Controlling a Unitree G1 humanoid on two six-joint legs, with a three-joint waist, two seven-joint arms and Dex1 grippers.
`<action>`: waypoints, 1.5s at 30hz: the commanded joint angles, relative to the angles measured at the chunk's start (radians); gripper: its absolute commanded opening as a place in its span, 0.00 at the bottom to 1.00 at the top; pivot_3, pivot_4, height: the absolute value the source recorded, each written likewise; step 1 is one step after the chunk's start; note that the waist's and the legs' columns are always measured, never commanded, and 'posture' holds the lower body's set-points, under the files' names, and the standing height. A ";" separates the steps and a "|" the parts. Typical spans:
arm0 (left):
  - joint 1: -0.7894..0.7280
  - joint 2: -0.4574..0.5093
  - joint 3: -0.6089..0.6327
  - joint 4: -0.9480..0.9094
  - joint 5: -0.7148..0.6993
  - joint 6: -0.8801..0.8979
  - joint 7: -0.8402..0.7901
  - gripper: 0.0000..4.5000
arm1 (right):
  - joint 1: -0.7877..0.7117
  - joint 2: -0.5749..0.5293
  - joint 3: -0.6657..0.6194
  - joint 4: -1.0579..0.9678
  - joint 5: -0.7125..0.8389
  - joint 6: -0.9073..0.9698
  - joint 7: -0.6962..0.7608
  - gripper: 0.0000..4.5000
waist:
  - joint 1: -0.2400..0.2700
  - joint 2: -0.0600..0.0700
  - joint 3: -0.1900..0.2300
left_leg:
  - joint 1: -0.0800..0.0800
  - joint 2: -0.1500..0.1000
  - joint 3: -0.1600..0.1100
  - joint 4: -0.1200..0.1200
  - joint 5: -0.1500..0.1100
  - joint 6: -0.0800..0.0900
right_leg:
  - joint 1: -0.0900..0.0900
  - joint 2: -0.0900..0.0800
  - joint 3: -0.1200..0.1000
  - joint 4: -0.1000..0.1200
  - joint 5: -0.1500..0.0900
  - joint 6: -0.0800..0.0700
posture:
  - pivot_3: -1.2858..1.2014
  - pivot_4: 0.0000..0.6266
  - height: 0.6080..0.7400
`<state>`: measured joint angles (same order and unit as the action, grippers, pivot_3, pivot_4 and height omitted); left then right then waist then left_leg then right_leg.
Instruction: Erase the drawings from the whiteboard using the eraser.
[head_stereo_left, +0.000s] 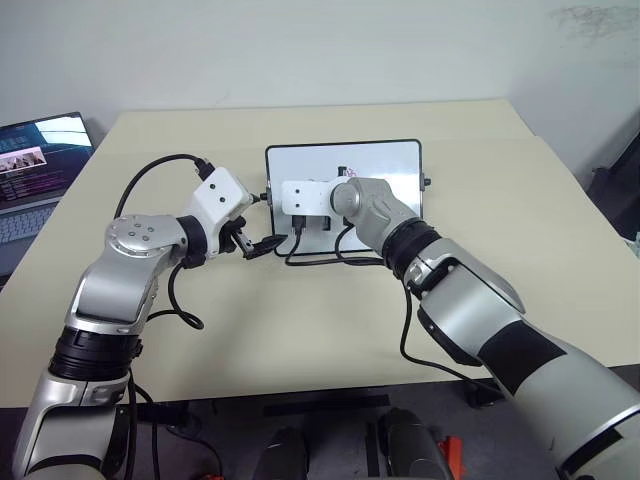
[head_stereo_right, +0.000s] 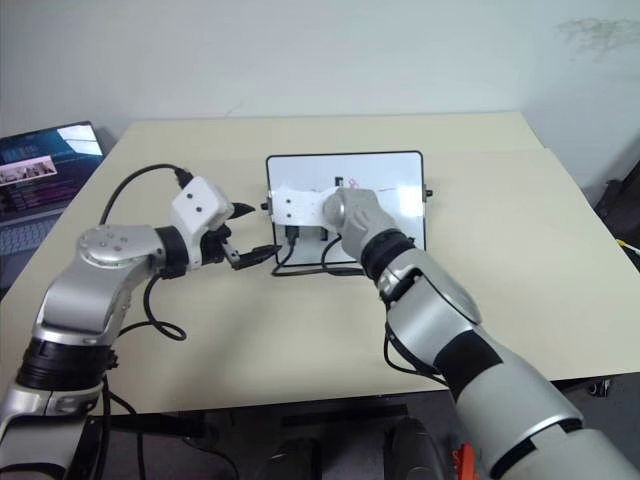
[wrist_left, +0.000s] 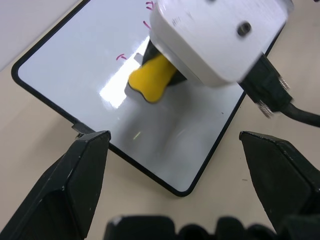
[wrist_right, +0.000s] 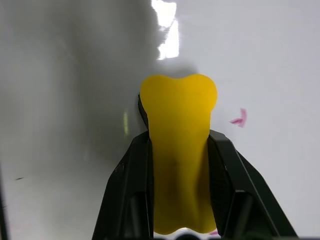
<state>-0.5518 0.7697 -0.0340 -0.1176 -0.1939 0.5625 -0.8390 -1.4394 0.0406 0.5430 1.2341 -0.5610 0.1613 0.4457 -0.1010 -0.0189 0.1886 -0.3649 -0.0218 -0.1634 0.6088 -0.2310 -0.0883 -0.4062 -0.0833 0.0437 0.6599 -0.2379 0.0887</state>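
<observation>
One whiteboard (head_stereo_left: 400, 160) lies flat on your tan table (head_stereo_left: 520, 260), black-framed, with its near corner just ahead of the left gripper (wrist_left: 172, 150). One eraser (wrist_right: 179, 150), yellow with a dark underside, is clamped between the two black fingers (wrist_right: 131, 190) of your right gripper (wrist_right: 178, 137), which are drawn in tight against its sides; the eraser's rounded end sticks out past the fingertips and rests on the glossy board surface. Drawings (wrist_right: 239, 119): from the right wrist you can count one small pink-red mark just beside the eraser's tip, to one side of the fingers; from the left wrist you can count three short red strokes near the right gripper's white housing, the nearest one just beside the eraser; more may be hidden under the arm. Your left gripper holds nothing, its two fingers spread wide apart, hovering by the board's near short side, not touching it. One laptop (head_stereo_left: 35, 170) stands open, well apart from both grippers, beyond your left arm.
</observation>
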 joint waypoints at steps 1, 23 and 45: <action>-0.009 0.012 0.025 -0.039 -0.003 -0.003 0.006 1.00 | -0.061 -0.042 -0.051 0.027 0.016 0.041 -0.092 0.23 | 0.002 0.000 0.000 | 0.000 0.000 0.000 0.000 0.000 0.000 | 0.000 0.000 0.000 0.000 0.000 0.000 | 0.52 0.24 1.00; -0.002 0.016 0.032 -0.046 -0.009 -0.002 0.005 1.00 | -0.011 0.022 0.011 -0.010 -0.013 0.015 0.063 0.23 | -0.013 0.000 0.000 | -0.002 0.000 0.000 -0.002 -0.001 0.000 | -0.002 0.000 0.000 -0.001 -0.001 -0.001 | 0.52 0.24 1.00; -0.024 0.011 0.019 -0.021 -0.006 -0.013 -0.006 1.00 | 0.052 -0.044 0.010 -0.079 -0.001 0.000 0.128 0.23 | -0.008 0.000 0.000 | -0.002 0.000 0.000 -0.002 -0.001 0.000 | -0.002 0.000 0.000 -0.002 -0.001 -0.001 | 0.52 0.24 1.00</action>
<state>-0.5518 0.7697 -0.0335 -0.1233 -0.1978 0.5630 -0.8424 -1.4309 -0.0107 0.5267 1.1707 -0.5514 0.1585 0.5141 -0.1093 -0.0192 0.1885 -0.3665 -0.0215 -0.1629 0.6068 -0.2317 -0.0887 -0.4078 -0.0833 0.0437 0.6579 -0.2393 0.0879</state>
